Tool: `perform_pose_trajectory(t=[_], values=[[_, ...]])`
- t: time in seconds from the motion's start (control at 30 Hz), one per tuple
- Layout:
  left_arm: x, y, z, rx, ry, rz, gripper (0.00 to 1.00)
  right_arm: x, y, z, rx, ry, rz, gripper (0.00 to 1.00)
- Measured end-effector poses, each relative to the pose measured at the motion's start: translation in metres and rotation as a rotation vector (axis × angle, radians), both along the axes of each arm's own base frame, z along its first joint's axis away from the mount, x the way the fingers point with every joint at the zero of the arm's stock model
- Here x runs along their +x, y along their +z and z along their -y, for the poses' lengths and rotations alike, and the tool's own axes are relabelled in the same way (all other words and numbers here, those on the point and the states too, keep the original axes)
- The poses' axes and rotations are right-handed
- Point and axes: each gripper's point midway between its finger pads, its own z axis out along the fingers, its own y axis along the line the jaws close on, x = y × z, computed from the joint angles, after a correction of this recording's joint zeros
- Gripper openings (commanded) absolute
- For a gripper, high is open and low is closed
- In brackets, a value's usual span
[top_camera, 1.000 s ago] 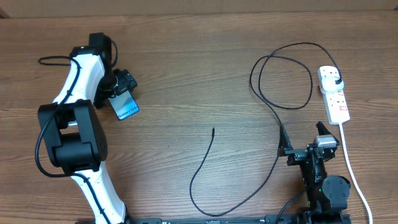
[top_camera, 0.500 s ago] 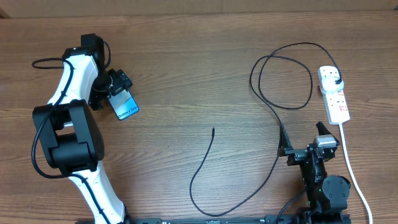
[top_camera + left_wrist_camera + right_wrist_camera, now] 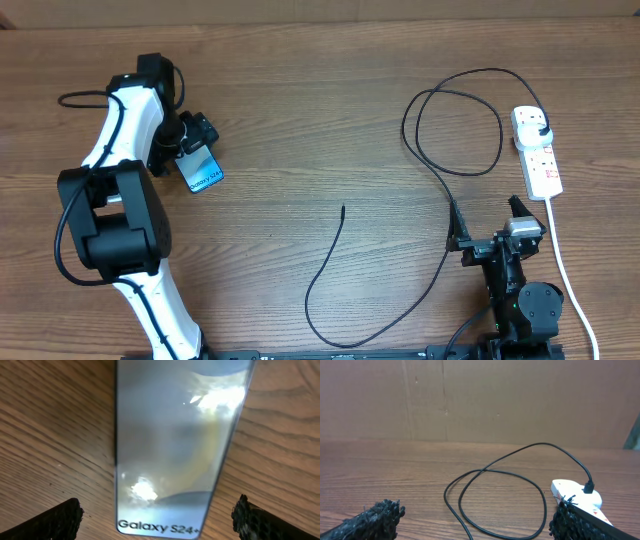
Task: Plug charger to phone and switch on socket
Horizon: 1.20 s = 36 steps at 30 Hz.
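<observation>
Phone (image 3: 204, 173), upper end beneath left jaws

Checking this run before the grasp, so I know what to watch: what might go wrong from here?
The left gripper stands open astride the phone, which seems to lie flat; closing may skid it instead of gripping. The charger tip lies far from the phone; dragging it over may tug its plug from the socket.

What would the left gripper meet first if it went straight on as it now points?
The phone: it lies screen up straight ahead of the left gripper, centred between its open jaws. The gap to it is unclear.
</observation>
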Motion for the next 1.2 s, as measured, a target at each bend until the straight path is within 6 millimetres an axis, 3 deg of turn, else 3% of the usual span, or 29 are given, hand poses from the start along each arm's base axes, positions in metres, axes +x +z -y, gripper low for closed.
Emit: perform_pose_trajectory(t=[0.23,0.5,1.2], values=[[0.011,0.01,0.004,0.0,-0.014,-0.002,1.0,0.0,0.0,0.0,0.0,0.0,0.0,1.0],[0.009,-0.008,0.004,-0.005,-0.014,-0.049,1.0,0.0,0.0,0.0,0.0,0.0,0.0,1.0],[0.007,-0.017,0.003,-0.002,-0.014,-0.074,1.0,0.0,0.0,0.0,0.0,0.0,0.0,1.0]])
